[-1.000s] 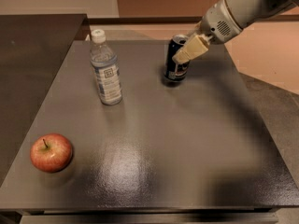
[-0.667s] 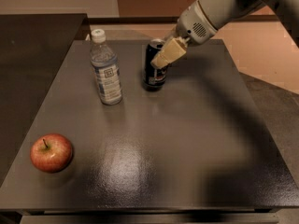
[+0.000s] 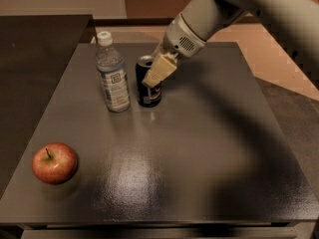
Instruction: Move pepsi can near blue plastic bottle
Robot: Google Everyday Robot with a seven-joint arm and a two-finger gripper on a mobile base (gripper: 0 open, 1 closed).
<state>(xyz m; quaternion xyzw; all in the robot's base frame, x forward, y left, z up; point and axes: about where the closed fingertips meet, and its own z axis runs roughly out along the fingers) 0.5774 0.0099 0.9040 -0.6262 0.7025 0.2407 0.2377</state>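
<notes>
The pepsi can (image 3: 148,92) is a dark can with a silver top rim. It stands upright on the dark table (image 3: 199,148), just right of the blue plastic bottle (image 3: 112,74), a small gap between them. The bottle is clear with a white cap and a pale label, taller than the can. My gripper (image 3: 155,74) comes in from the upper right on a white arm. Its cream fingers (image 3: 160,69) are closed around the can's upper part.
A red apple (image 3: 55,163) lies near the table's front left corner. A second dark surface (image 3: 35,59) adjoins on the left. The table's right edge borders a tan floor (image 3: 279,59).
My gripper has carried the can leftward across the table, from well right of the bottle to just beside it. The bottle and apple have not moved.
</notes>
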